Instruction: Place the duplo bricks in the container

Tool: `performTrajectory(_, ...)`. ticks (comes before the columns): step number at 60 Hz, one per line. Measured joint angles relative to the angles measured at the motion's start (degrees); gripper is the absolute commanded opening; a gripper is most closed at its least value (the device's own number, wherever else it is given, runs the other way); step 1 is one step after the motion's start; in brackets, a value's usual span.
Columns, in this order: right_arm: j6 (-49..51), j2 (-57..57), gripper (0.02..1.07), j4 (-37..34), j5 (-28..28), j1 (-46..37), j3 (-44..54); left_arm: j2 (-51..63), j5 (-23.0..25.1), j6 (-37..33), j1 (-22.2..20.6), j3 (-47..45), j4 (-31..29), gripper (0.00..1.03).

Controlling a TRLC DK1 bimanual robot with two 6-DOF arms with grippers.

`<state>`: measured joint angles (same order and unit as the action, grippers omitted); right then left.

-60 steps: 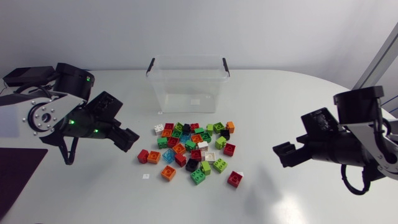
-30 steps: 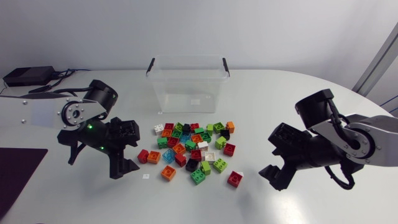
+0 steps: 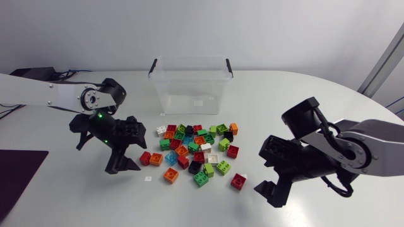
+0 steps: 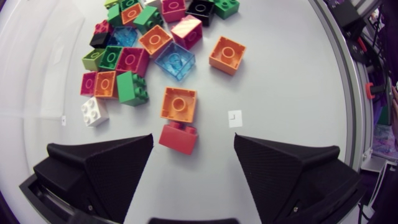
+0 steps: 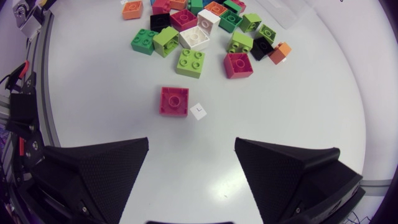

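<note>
I'm holding the left gripper (image 4: pixel 193 138) wide open, with a red brick (image 4: pixel 178 137) lying under the gap between its fingers. The right gripper (image 5: pixel 192 142) is gaping wide too, with a stray red brick (image 5: pixel 174 101) lying just ahead of it. The brick pile (image 3: pixel 196 148) is sitting on the table, with the clear container (image 3: pixel 189 60) standing at its twelve o'clock.

Head view: left arm (image 3: pixel 38 94) and right arm (image 3: pixel 379 135) run off the side edges. The dark mat (image 3: pixel 19 173) is clipped at the corner, the bricks in the pile (image 3: pixel 192 148) overlap so the count is unclear, and the label on the container (image 3: pixel 191 85) is too small to read. Left wrist view: black brick (image 4: pixel 202 6) and green brick (image 4: pixel 226 5) at the pile's far side are cut by the frame, and the left gripper (image 4: pixel 194 140) is cut off behind its fingers. Right wrist view: red brick (image 5: pixel 161 5) is clipped at the far side, and the mark on the white tag (image 5: pixel 198 111) is too small to make out.
</note>
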<state>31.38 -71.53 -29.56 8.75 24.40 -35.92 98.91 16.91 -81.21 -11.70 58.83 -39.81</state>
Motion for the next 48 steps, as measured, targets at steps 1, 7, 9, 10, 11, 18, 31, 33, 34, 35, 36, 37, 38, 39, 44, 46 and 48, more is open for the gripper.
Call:
performTrajectory(1,0.00,-0.15,1.02,0.02,0.02,0.00,0.00,0.17,0.00,-0.48,-0.07,0.00,-0.26,0.84)
performTrajectory(7,-0.07,-1.62,1.02,1.29,0.02,0.00,-0.02,1.01,-0.02,-2.51,-0.11,0.07,-0.68,0.82)
performTrajectory(9,-0.09,-2.12,1.02,1.55,0.00,0.04,-0.07,1.36,-0.04,-2.93,-0.11,0.20,-0.68,0.82)
performTrajectory(10,-0.24,-2.32,1.02,1.68,0.00,0.15,-0.09,1.49,-0.04,-3.15,-0.15,0.24,-0.68,0.81)
performTrajectory(11,-0.26,-2.58,1.02,1.90,0.00,0.33,-0.09,1.70,0.00,-3.43,-0.17,0.35,-0.66,0.80)
performTrajectory(18,-1.31,-3.82,1.02,2.99,0.00,1.64,-0.13,2.60,-0.02,-4.17,-0.48,1.22,0.07,0.80)
performTrajectory(31,-1.99,-4.87,1.02,3.89,-0.94,3.34,-0.31,3.78,-0.09,-4.37,-0.59,1.33,0.92,0.80)
performTrajectory(33,-2.19,-5.01,1.02,3.96,-1.09,3.50,-0.46,3.91,-0.11,-4.37,-0.59,1.36,0.94,0.80)
performTrajectory(34,-2.29,-5.01,1.02,4.04,-1.09,3.58,-0.52,4.02,-0.26,-4.37,-0.59,1.33,0.94,0.78)
performTrajectory(35,-2.45,-5.07,1.02,4.11,-1.14,3.65,-0.63,4.11,-0.28,-4.37,-0.59,1.36,0.94,0.76)
performTrajectory(36,-2.47,-5.14,1.02,4.11,-1.11,3.72,-0.74,4.22,-0.28,-4.37,-0.59,1.36,0.94,0.75)
performTrajectory(37,-2.64,-5.25,1.02,4.20,-1.11,3.80,-0.81,4.35,-0.31,-4.37,-0.59,1.36,0.94,0.73)
performTrajectory(38,-2.64,-5.31,1.02,4.31,-1.11,3.85,-0.87,4.46,-0.33,-4.37,-0.59,1.36,0.94,0.70)
performTrajectory(39,-2.67,-5.40,1.02,4.39,-1.20,3.93,-0.92,4.59,-0.37,-4.37,-0.59,1.36,0.94,0.68)
performTrajectory(44,-2.75,-5.99,1.02,4.52,-1.29,4.24,-1.09,5.51,-0.48,-4.39,-0.68,1.49,0.94,0.58)
performTrajectory(46,-2.86,-6.23,1.02,4.52,-1.31,4.37,-1.11,6.05,-0.48,-4.39,-0.85,1.68,0.94,0.58)
performTrajectory(48,-2.86,-6.54,1.02,4.59,-1.31,4.39,-1.11,6.45,-0.55,-4.39,-1.07,1.77,1.01,0.57)
